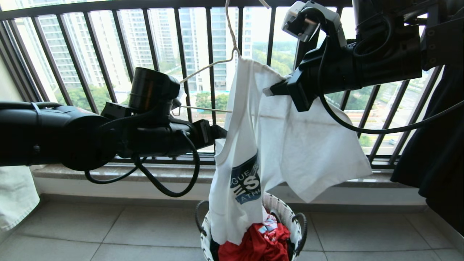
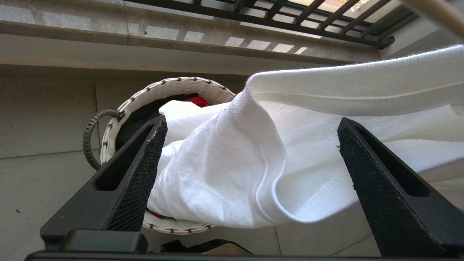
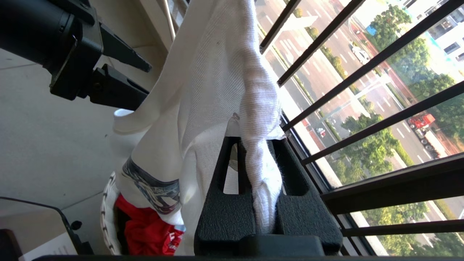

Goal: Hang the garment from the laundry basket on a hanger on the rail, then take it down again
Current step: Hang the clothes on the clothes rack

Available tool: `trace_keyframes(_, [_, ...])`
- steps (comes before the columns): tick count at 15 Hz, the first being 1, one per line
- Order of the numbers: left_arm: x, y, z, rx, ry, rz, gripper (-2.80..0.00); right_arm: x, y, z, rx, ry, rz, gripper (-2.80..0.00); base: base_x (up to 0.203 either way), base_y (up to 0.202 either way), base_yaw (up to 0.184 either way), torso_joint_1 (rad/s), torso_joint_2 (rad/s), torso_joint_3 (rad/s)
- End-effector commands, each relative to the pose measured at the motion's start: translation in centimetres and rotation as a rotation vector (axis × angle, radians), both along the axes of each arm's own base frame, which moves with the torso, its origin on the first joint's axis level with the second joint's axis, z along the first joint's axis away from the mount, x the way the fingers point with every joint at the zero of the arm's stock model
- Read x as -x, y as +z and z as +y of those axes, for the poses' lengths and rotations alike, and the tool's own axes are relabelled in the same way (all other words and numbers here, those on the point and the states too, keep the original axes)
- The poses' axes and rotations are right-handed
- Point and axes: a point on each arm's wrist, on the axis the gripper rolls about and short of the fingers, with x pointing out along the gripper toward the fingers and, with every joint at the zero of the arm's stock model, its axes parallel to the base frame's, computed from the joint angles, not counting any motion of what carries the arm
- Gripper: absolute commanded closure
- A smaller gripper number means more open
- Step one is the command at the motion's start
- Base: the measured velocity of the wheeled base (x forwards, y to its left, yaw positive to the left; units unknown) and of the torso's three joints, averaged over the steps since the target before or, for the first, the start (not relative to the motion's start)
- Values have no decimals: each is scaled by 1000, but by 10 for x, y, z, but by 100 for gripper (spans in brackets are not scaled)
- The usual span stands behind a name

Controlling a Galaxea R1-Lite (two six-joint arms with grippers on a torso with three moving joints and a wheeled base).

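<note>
The garment (image 1: 290, 145), a white T-shirt with a dark blue chest print, hangs bunched over one shoulder of the cream wire hanger (image 1: 203, 108), and its hem trails into the laundry basket (image 1: 286, 214). My right gripper (image 1: 270, 90) comes in from the right, shut on a fold of the garment's upper edge (image 3: 261, 174). My left gripper (image 1: 221, 132) reaches in from the left at the garment's side. It stands open (image 2: 252, 121), with the ribbed neck (image 2: 268, 156) loose between its fingers. The rail is out of view.
A red cloth (image 1: 261, 243) lies in the basket. The black window guard (image 1: 181, 54) of vertical bars runs close behind the hanger. A black shirt (image 1: 435, 152) hangs at the far right and a pale cloth (image 1: 14, 195) at the far left. Grey floor tiles surround the basket.
</note>
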Motion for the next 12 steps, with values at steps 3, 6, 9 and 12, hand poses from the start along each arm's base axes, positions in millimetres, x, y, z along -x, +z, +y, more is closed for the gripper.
trace_keyframes(3, [-9, -18, -9, -26, -2, 40, -280, 7, 5, 1, -6, 17, -18, 0, 0, 0, 0, 0, 0, 0])
trace_keyframes(6, [-14, -26, -12, -41, 3, 55, -280, 16, 11, 2, -14, 33, -30, 0, 0, 0, 0, 0, 0, 0])
trace_keyframes(9, [-22, -32, -11, -97, 54, 37, -280, 16, 11, 2, -15, 34, -32, 0, 0, 0, 0, 0, 0, 0])
trace_keyframes(12, [-33, -23, 6, -116, 138, -5, -280, 13, 11, 2, -15, 26, -34, 0, 0, 0, 0, 0, 0, 0])
